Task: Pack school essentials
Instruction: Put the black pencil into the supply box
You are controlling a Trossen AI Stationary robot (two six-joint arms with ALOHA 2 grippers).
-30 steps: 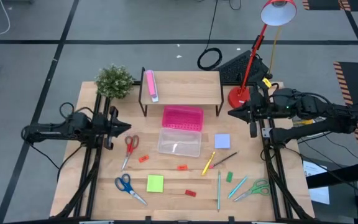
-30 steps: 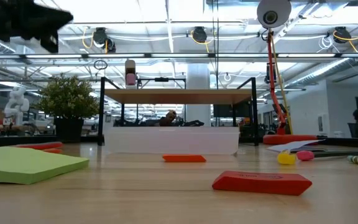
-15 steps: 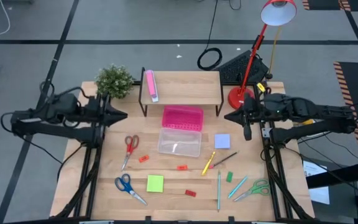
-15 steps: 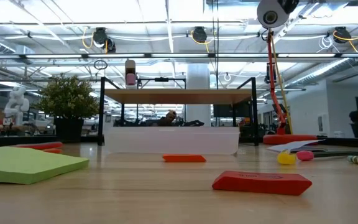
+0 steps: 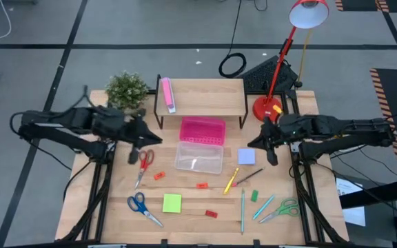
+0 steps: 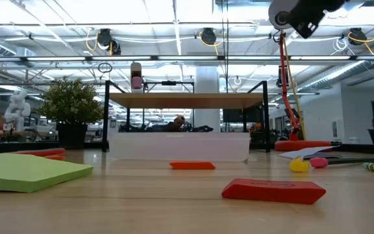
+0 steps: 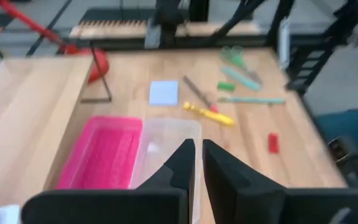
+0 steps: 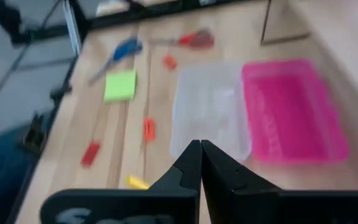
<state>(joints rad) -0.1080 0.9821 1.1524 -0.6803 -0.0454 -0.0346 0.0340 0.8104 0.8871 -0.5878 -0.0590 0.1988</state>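
Reaching: my left tool (image 5: pixel 156 139), clenched, empty, hangs just beside red scissors (image 5: pixel 144 162).
Right tool (image 5: pixel 253 142): clenched, beside pale-blue pad (image 5: pixel 246 156).

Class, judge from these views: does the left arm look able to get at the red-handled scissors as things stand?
Probably yes. The left gripper, fingers shut, hovers beside the red-handled scissors, which lie uncovered on the table with nothing between.

The clear box (image 5: pixel 199 157) lies just before the tray (image 5: pixel 202 130), note pads (image 5: pixel 172 202) and scissors (image 5: pixel 143 207) nearer the front edge.
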